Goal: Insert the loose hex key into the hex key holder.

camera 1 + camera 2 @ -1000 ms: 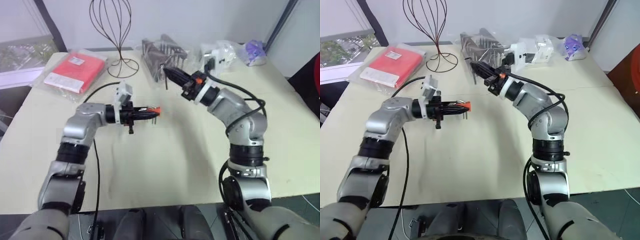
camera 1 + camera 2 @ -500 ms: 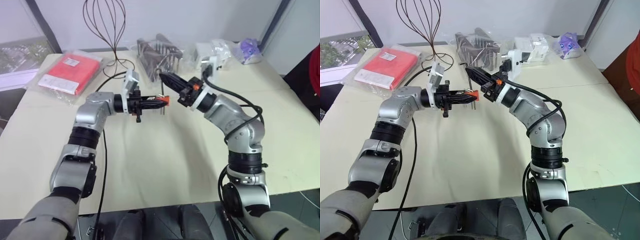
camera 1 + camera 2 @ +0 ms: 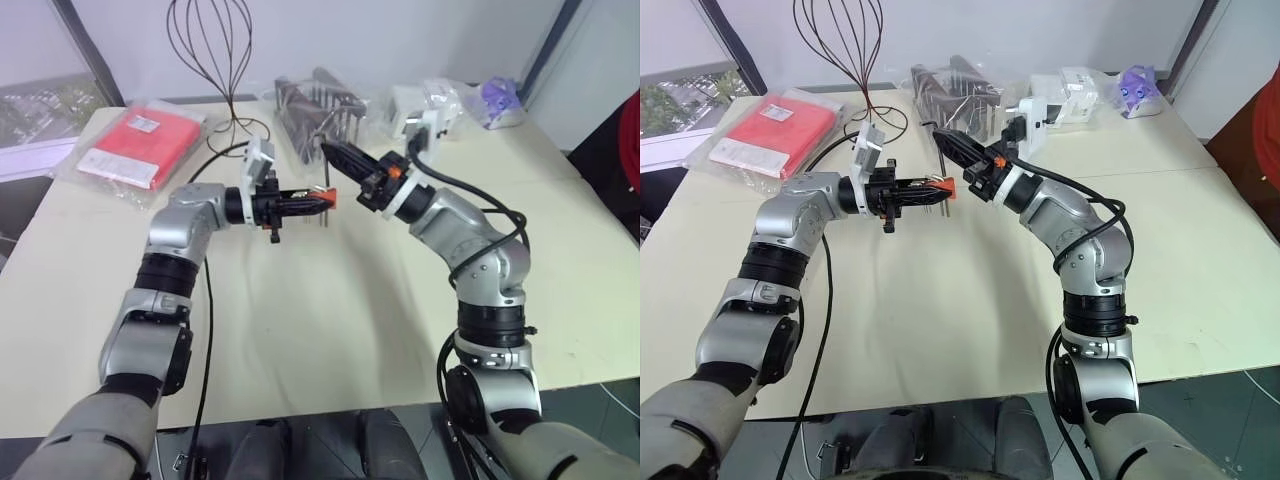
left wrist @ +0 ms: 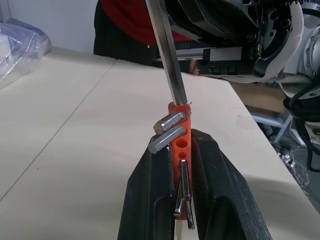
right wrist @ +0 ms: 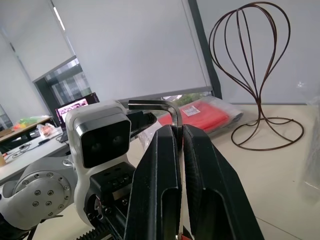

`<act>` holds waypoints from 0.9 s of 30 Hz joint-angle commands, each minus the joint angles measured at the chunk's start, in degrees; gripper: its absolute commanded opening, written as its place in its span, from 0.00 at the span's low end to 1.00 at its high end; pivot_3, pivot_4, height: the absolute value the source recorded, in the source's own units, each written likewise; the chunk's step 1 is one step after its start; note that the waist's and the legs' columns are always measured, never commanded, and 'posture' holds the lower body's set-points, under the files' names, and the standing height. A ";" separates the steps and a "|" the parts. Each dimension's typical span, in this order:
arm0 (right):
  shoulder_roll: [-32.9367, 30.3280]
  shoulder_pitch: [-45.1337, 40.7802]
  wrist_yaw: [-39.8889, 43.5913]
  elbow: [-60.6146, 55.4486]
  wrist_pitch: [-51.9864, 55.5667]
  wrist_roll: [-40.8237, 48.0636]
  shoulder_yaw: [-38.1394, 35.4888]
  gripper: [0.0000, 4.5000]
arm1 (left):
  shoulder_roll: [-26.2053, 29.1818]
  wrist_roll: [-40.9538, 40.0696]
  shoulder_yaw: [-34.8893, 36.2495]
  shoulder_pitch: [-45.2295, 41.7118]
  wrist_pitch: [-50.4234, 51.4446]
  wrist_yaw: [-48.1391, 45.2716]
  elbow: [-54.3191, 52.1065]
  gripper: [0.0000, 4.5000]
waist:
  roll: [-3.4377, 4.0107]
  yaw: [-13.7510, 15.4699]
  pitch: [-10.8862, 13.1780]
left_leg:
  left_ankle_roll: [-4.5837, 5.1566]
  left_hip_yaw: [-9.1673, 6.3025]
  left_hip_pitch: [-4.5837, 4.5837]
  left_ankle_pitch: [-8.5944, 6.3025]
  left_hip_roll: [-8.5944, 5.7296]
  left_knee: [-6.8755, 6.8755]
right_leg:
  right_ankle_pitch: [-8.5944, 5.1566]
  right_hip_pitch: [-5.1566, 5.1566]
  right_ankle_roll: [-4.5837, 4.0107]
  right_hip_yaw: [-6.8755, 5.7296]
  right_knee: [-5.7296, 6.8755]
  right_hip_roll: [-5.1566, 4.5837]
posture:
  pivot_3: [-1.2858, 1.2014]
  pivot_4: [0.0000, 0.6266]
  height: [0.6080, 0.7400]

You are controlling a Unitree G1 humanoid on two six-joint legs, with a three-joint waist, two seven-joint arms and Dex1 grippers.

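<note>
My left gripper (image 3: 312, 203) points sideways and is shut on the hex key holder (image 3: 322, 199), a small orange block with short dark keys sticking out (image 4: 180, 142). My right gripper (image 3: 329, 153) reaches in from the right, higher than the left one, shut on the loose hex key (image 4: 167, 60), a thin silvery rod. Its bent end (image 5: 150, 104) sticks out over the shut fingers (image 5: 160, 165). The rod's straight end comes down onto the holder's outer end. I cannot tell whether it sits in a hole.
At the back of the cream table (image 3: 330, 320) lie a red packet in clear plastic (image 3: 140, 145), a wire stand (image 3: 235, 60), a dark metal rack (image 3: 320, 105), white bags (image 3: 430, 100) and a purple item (image 3: 497, 100).
The whole view has shifted. Over the second, the holder in my left gripper has come closer under the key held by the right gripper. Over the last half second nothing has moved.
</note>
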 commanded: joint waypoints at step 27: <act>-1.36 1.95 0.18 0.96 -3.70 0.76 0.96 0.00 | 0.61 -0.39 2.92 -2.21 -0.42 1.51 0.49 0.00 | 0.00 0.00 0.00 | 0.00 0.00 0.00 0.00 0.00 0.00 | 0.00 0.00 0.00 0.00 0.00 0.00 | 0.52 0.24 1.00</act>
